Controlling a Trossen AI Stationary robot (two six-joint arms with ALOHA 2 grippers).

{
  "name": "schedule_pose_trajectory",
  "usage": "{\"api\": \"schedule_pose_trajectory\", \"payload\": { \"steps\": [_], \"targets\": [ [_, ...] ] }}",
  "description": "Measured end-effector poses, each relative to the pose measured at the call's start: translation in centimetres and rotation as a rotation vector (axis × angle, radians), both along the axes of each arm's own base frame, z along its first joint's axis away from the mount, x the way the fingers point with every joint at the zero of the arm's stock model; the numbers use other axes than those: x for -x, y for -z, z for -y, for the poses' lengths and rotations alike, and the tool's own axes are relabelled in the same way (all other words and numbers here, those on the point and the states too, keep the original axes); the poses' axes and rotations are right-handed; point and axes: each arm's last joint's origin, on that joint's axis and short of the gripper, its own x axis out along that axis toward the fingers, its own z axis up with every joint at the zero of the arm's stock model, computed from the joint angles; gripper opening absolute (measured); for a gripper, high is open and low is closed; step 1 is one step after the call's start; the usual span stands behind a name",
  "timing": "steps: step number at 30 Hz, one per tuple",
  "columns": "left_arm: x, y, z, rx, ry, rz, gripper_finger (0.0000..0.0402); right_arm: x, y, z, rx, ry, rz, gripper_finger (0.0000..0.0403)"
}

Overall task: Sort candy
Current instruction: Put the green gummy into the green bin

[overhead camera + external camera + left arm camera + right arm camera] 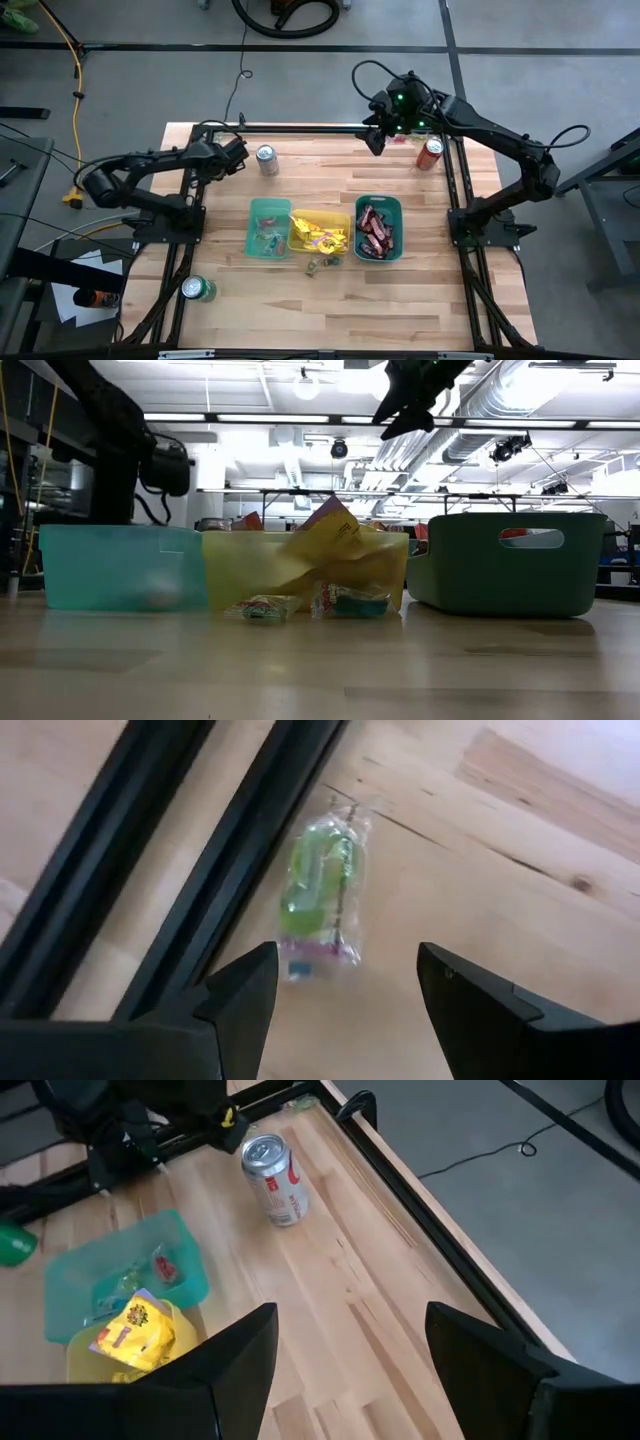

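Your left gripper [340, 990] is spread open with nothing in it, and the crinkly clear-wrapped green candy [322, 885] lies just ahead of the gap between its fingers, long axis pointing away, snug beside the black frame rail [235, 850] (tight spot). Right gripper [350, 1350] is released too, way farther off.

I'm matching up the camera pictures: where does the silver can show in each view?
High view: silver can stands at the table's far side, behind the teal bin.
Low view: just its top shows over the rims where the teal and yellow bins meet.
Left wrist view: not in it.
Right wrist view: silver can beyond the teal bin, the shared landmark.
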Motion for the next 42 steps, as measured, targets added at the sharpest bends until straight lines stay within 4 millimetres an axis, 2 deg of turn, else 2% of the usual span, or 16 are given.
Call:
{"api": "schedule_pose_trajectory", "payload": {
  "steps": [7,10,13,17,19,24,30,34,38,42],
  "targets": [
    [0.2,2.2,-0.9,0.013,-0.057,-0.017,0.0225,0.0,0.0,0.0,-0.033,0.028,0.010,0.0248],
    [0.2,2.6,-1.0,0.034,-0.039,-0.035,0.0202,0.0,0.0,0.0,-0.042,0.035,0.013,0.0248],
    [0.1,2.6,-1.0,0.058,0.012,-0.033,0.0151,0.0,0.0,0.0,-0.046,0.039,0.014,0.0248],
    [-0.1,1.9,-1.0,0.072,0.126,0.022,0.0047,0.0,0.0,0.0,-0.048,0.041,0.015,0.0248],
    [-0.2,1.1,-0.5,0.082,0.201,0.075,0.0014,0.0,0.0,0.0,-0.049,0.042,0.016,0.0248],
    [0.1,-2.8,0.7,-0.075,0.343,0.213,0.0007,-0.1,-0.2,0.0,-0.058,0.055,0.039,0.0248],
    [0.1,-8.5,4.4,-0.363,0.700,0.543,0.0001,-0.9,-0.8,-0.4,-0.023,0.016,0.120,0.0248],
    [0.3,-11.5,7.3,-0.526,0.935,0.769,0.0001,-1.8,-1.6,-1.1,-0.045,-0.061,0.221,0.0248],
    [-0.1,-13.4,9.7,-0.629,1.123,0.930,0.0000,-2.4,-2.1,-2.1,-0.101,-0.134,0.289,0.0248],
    [-1.7,-13.8,11.6,-0.655,1.287,0.979,0.0000,-2.1,-2.9,-3.6,-0.151,-0.155,0.319,0.0248]
  ]
}}
